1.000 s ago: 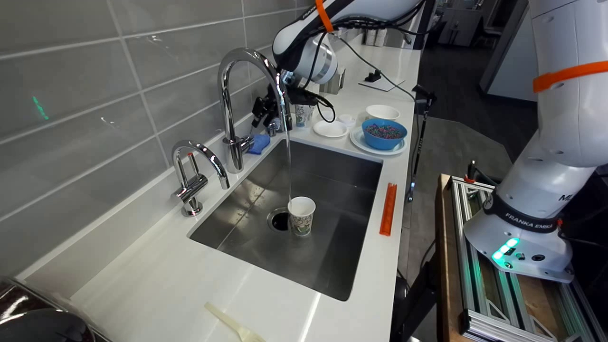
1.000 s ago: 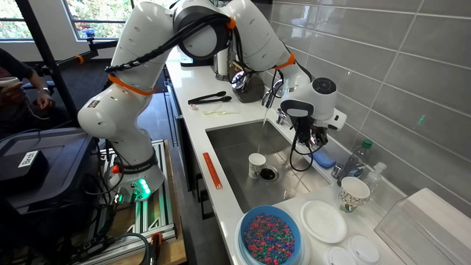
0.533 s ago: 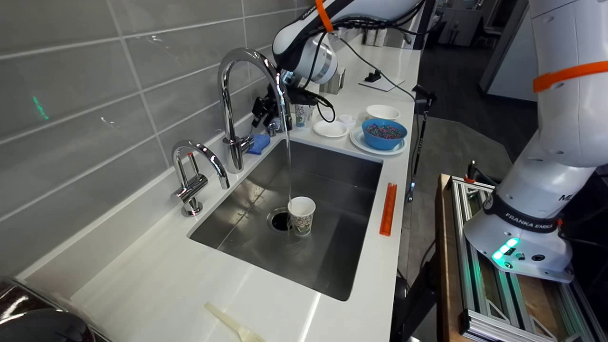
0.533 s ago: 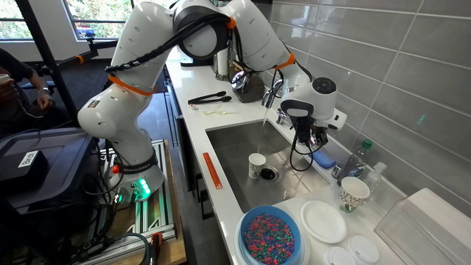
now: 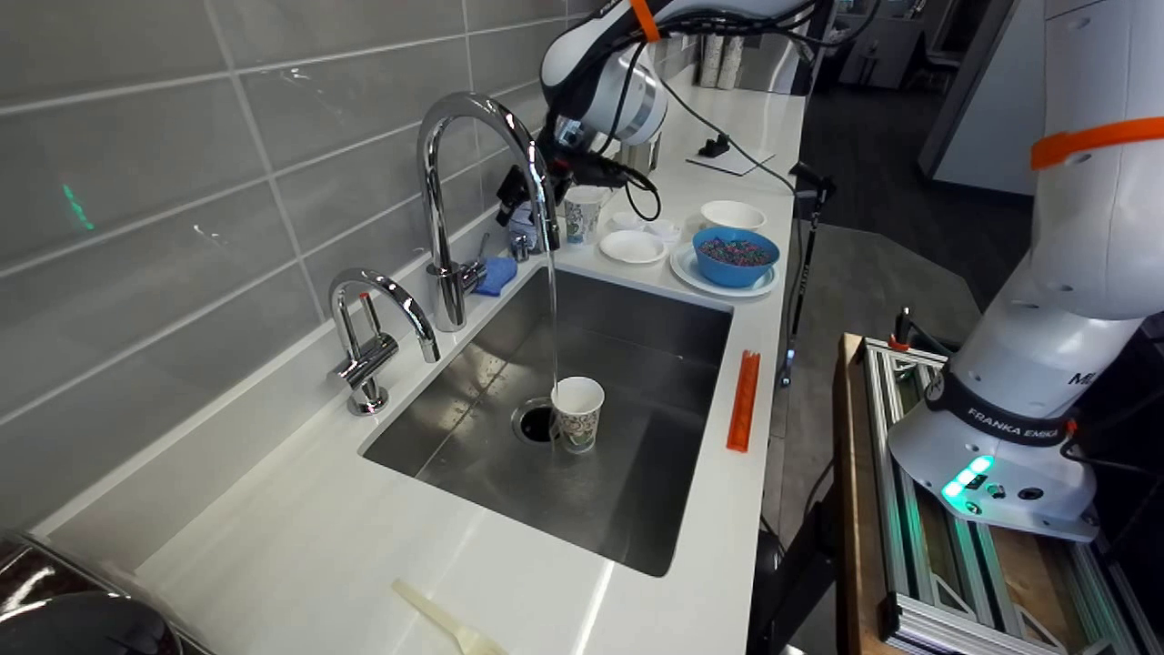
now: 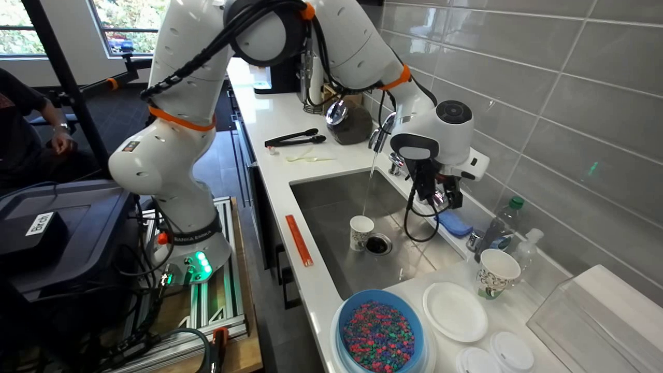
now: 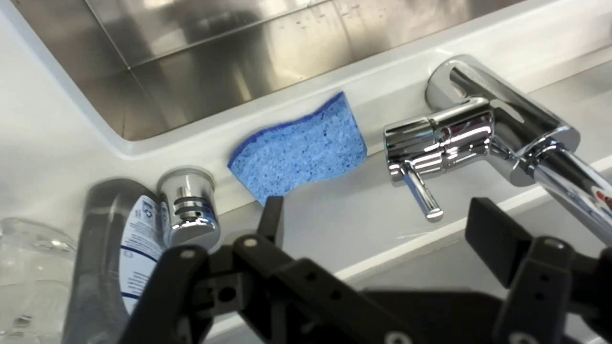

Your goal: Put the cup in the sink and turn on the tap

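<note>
The cup (image 5: 577, 417) stands upright in the steel sink (image 5: 627, 496), beside the drain; it also shows in an exterior view (image 6: 361, 233). Water runs from the tap (image 5: 439, 214) in a thin stream down to the cup's rim; I cannot tell how much enters. My gripper (image 7: 377, 215) is open and empty in the wrist view. The tap's small lever (image 7: 420, 191) shows between the fingers, apart from them. In the exterior views the gripper is behind the tap (image 5: 532, 186) and above the back counter edge (image 6: 450, 194).
A blue sponge (image 7: 301, 148), a dark bottle (image 6: 502, 228) and a soap bottle (image 6: 528, 248) line the wall. A shorter tap (image 5: 368, 350) stands nearer. A blue bowl (image 6: 380, 331), plates (image 6: 456, 311) and a larger paper cup (image 6: 494, 274) are on the counter.
The arm stays still between the two earlier moments, then the gripper moves up and a little away from the tap. The cup and the running water look the same.
</note>
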You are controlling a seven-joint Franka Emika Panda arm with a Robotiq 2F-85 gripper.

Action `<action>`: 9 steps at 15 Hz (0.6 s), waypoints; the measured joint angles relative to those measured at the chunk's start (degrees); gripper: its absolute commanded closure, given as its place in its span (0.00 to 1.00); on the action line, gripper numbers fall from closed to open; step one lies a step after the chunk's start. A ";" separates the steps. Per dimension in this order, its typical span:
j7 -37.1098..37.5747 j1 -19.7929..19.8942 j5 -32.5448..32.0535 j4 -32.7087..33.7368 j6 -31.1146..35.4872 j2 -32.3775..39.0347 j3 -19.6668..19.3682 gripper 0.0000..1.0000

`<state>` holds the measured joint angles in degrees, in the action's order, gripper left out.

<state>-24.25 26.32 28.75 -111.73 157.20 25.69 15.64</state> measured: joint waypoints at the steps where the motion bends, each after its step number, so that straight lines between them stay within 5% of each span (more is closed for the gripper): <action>1: -0.41 0.00 0.00 -1.97 -0.78 -1.64 -0.59 0.00; 9: -10.11 -4.38 -1.38 -22.33 -8.87 -17.52 -7.71 0.00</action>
<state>-34.36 21.94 27.37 -134.06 148.34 8.18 7.93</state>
